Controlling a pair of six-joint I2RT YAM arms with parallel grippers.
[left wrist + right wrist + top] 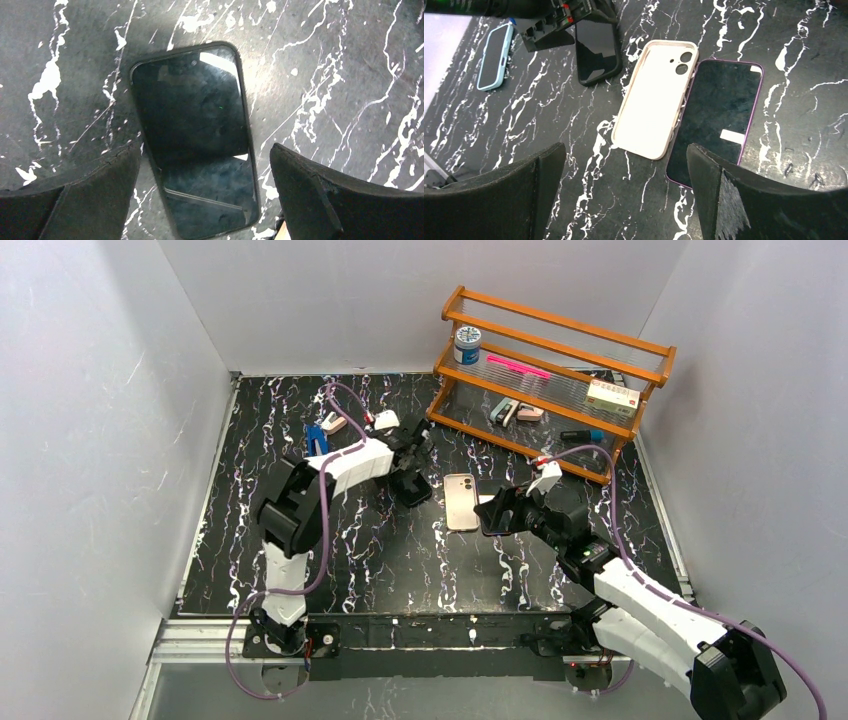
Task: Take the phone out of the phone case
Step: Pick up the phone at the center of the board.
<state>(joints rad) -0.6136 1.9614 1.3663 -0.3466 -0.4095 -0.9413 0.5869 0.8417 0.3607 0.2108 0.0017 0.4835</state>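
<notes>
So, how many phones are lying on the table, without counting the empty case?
3. A blue-cased phone far left, a black-cased phone under the left gripper, a purple-edged phone beside the empty white case. The shelf may hold more.

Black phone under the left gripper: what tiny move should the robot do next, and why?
Probably lower the left gripper around the black phone: its open fingers hang above either side, touching nothing, and the phone seems to sit in its dark case.

The left arm [352,462] and the right arm [648,602] have white shells with black joints; a thin purple cable [611,502] runs along each one
</notes>
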